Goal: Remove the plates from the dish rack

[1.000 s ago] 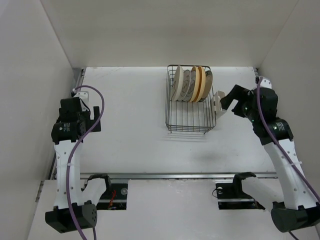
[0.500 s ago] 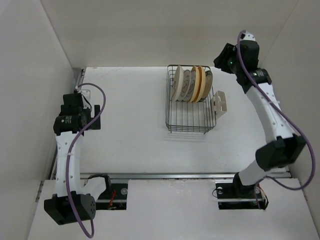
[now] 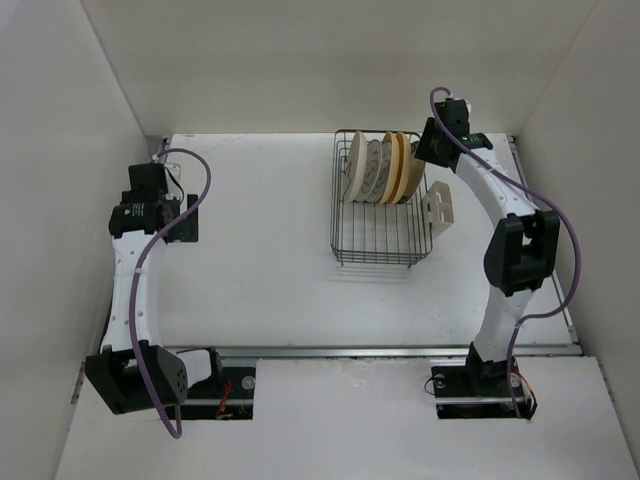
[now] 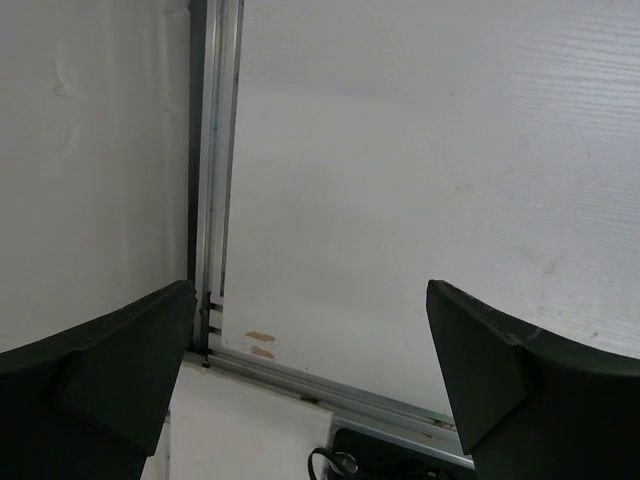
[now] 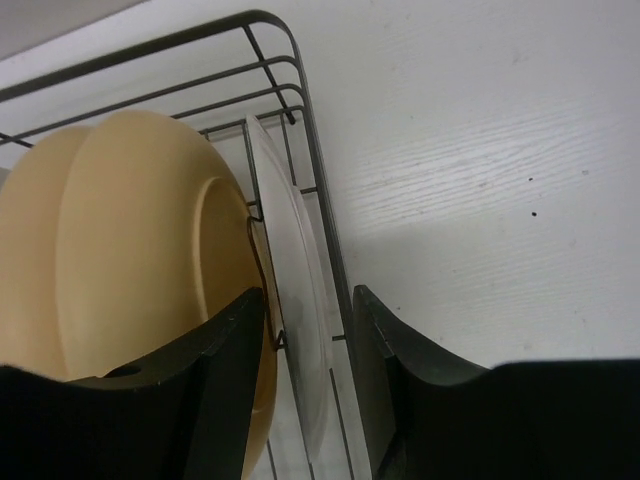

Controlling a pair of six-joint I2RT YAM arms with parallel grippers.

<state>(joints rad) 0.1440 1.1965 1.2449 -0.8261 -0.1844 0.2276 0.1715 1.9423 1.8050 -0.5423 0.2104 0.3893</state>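
Observation:
The dish rack (image 3: pixel 336 205) stands at the back middle of the table, with several plates (image 3: pixel 385 170) upright in its slots. My right gripper (image 3: pixel 428 146) reaches down over the rack's right end. In the right wrist view its dark fingers stand close on either side of the rim of a white plate (image 5: pixel 296 270), the last one beside the rack's end wire (image 5: pixel 322 205). A yellow-orange plate (image 5: pixel 130 240) stands just left of it. My right gripper (image 5: pixel 308 300) is closing on the white plate. My left gripper (image 4: pixel 310 300) hangs wide open over bare table at the far left (image 3: pixel 186 218).
A small beige cutlery holder (image 3: pixel 440 206) hangs on the rack's right side. White walls close in the table on the left, back and right. A metal rail (image 4: pixel 215 200) runs along the table's left edge, below my left gripper.
The right arm swung down from beside the cutlery holder, over to the rack's back right corner, and its jaws narrowed onto the white plate. The left arm drifted toward the back left.

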